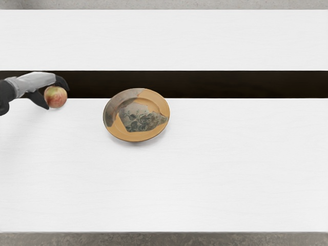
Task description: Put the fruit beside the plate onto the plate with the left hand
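A red and yellow apple (55,96) sits at the far left of the white table, near its back edge. My left hand (46,88) reaches in from the left edge, with its dark fingers (61,82) curled over the apple's top and a thumb below on its left side. The hand looks closed around the fruit. An orange plate (136,115) with a grey and dark patterned middle lies to the right of the apple, a short gap away, with nothing on it. The right arm does not show.
A dark gap (205,84) runs across the view behind the plate, between the near table top (205,169) and a white surface (164,38) farther back.
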